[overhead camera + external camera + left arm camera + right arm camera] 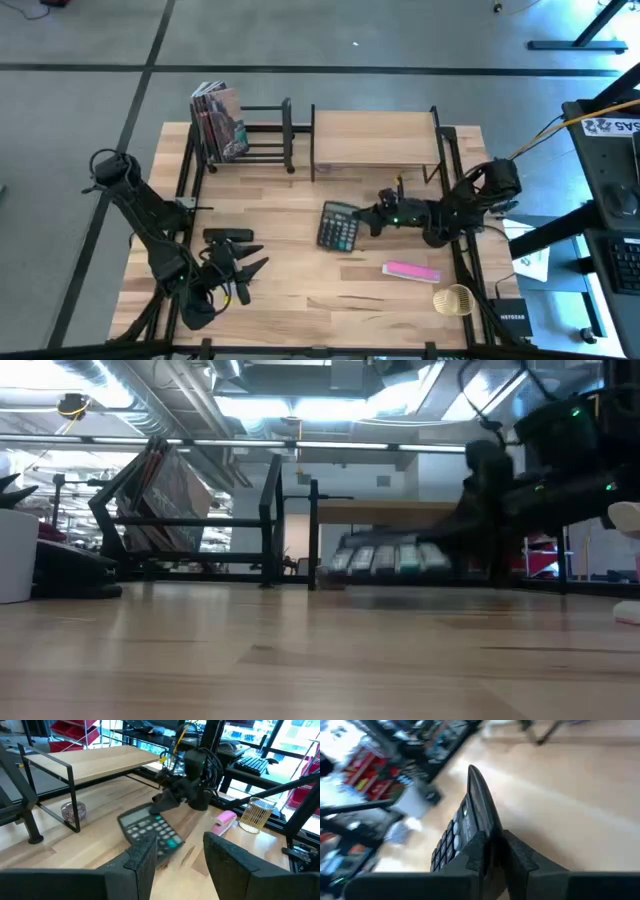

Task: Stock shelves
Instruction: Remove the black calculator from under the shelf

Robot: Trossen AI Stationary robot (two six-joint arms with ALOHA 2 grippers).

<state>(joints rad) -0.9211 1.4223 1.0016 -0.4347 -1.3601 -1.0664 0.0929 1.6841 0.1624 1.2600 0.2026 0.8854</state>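
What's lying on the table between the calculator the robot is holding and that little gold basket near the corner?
A pink stapler-like object lies between the calculator and the gold wire basket, on the table; the high view shows it best.

The high view looks straight down from well above, taking in the whole light-wood table (300, 240) and both arms. The low view sits at table-top height, facing level across the boards toward the black metal-bar book rack (190, 525) and the room beyond. The left wrist view looks forward from close above the table toward the dark grey calculator (150, 830). The right wrist view is nearest of all, pressed against that calculator (462, 827). All four views share the calculator (339, 227).
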